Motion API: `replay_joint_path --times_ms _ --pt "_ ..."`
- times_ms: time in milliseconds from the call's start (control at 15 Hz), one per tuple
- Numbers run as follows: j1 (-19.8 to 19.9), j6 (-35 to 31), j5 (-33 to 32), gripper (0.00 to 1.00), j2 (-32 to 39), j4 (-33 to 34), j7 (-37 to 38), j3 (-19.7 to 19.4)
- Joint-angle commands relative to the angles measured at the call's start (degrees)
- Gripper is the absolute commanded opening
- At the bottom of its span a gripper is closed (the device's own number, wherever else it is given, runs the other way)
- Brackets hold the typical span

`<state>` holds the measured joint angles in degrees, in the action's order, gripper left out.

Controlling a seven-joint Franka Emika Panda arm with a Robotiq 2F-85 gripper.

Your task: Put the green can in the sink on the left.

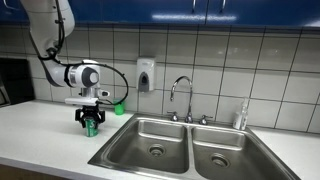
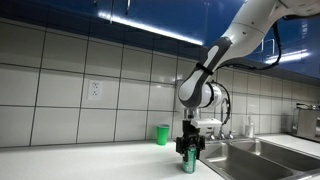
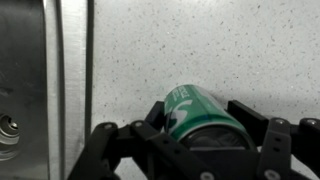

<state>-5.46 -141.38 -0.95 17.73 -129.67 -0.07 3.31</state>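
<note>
Both fingers point(image 3: 248, 112) of the gripper point(image 1: 91, 124) are closed on the green can point(image 2: 189, 162). In the wrist view one black finger presses on each side of its body. The can is upright under the gripper and very low over the surface point(image 1: 40, 135); I cannot tell if its bottom touches.

This pale, speckled surface carries the can just beside the steel rim of the double sink, and the can is outside of it. The sink point(image 1: 150, 133) is the basin nearer to the can, and it has a round drain point(image 1: 156, 151) in its floor. The other basin point(image 1: 220, 150) lies on its far side. A curved faucet point(image 1: 181, 95) stands behind the two basins, about between them. A white soap dispenser point(image 1: 146, 75) hangs on the tiled wall point(image 2: 60, 100) above. A bright green plastic cup point(image 2: 162, 134) stands near this wall, behind the can and apart from it.
</note>
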Motion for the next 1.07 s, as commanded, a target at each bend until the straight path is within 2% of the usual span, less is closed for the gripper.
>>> replay_joint_path --times_ms 0,1000 --pt "-0.09 -0.32 -1.05 0.43 1.21 1.25 1.10 -0.21" --pt "1.42 0.01 0.52 0.43 -5.31 -2.15 -0.14 -0.43"
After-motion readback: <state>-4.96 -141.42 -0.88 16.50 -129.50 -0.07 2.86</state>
